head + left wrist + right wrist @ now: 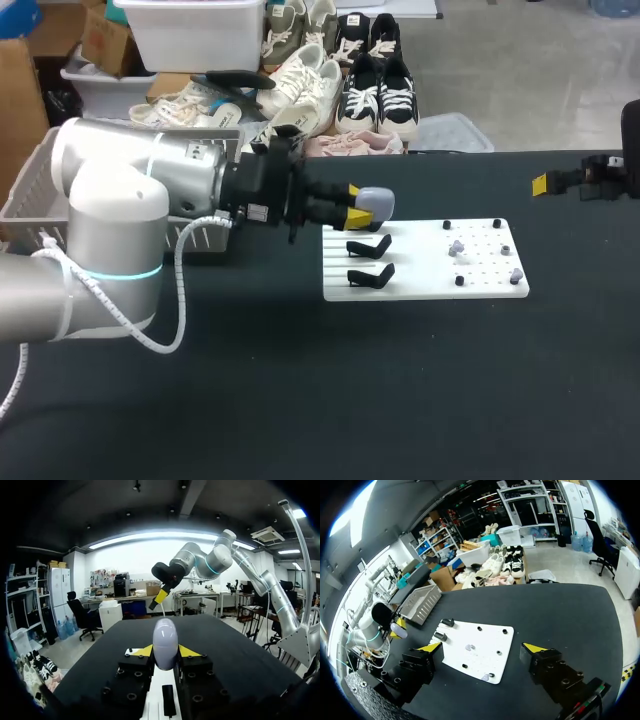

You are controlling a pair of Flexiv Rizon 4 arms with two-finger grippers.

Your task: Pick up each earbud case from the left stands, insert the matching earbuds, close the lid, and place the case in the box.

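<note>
Earbud case, a smooth lavender-grey pod, is pinched between the two yellow tips of the left pincer, one tip pressing on either side, with its rounded end reaching out past them. Its lid looks closed. From the left wrist the case stands upright in that grip, raised off the dark counter. A white pegboard lies under the left pincer and stretches away ahead of it. Three black stands sit on the board's end just below the pincer, in a row. Farther ahead of the pincer, on the board's other half, two small lavender-grey earbuds lie apart from one another among short black pegs. Behind the left pincer, alongside its arm, a grey slatted box rests on the counter. The right pincer is well apart from the left one, out past the pegboard's far end. Its fingers are spread wide and touch nothing. From the right wrist the pegboard lies on the counter ahead of those spread fingers. The stands are at the board's farther end, and beyond them the left pincer holds the case. From the left wrist the right pincer hangs well ahead, above the counter.
</note>
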